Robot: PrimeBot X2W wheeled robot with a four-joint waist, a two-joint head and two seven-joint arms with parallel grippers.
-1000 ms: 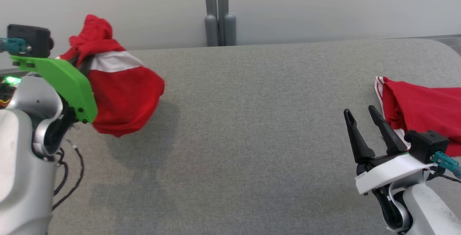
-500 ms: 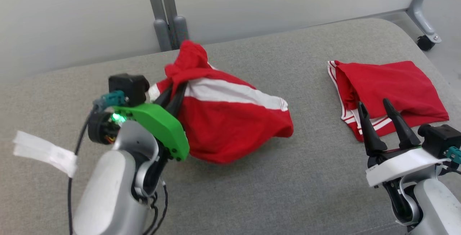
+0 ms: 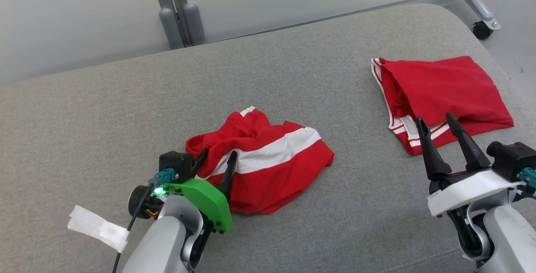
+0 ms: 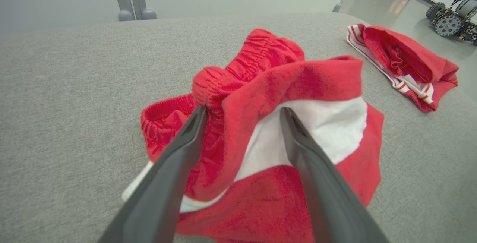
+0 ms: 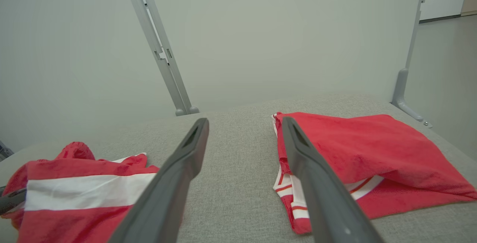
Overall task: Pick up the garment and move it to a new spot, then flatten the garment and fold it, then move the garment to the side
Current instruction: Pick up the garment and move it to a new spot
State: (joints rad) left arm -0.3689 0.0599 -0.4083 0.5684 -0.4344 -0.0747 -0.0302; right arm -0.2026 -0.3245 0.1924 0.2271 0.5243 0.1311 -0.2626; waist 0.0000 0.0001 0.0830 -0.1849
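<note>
The garment [image 3: 272, 168] is a pair of red shorts with a broad white band. It lies crumpled on the grey padded table [image 3: 125, 105], near the front and left of centre. My left gripper [image 3: 219, 153] stands open at its left end. In the left wrist view the fingers [image 4: 175, 161] are spread apart, with a raised fold of the garment [image 4: 261, 86] loose between them. My right gripper [image 3: 434, 118] is open at the front right and holds nothing. Between its fingers the right wrist view shows bare table, with the garment [image 5: 74, 187] off to the left.
A second red garment [image 3: 444, 84], folded with striped trim, lies at the right end of the table just beyond my right gripper. Grey frame posts [image 3: 176, 9] stand behind the far edge, and a caster [image 3: 481, 30] at the far right corner. A white tag [image 3: 98, 227] hangs off my left arm.
The head camera has turned and tipped down. My left gripper has brought the hanging garment down onto the table and opened, letting it go. The right gripper stays open.
</note>
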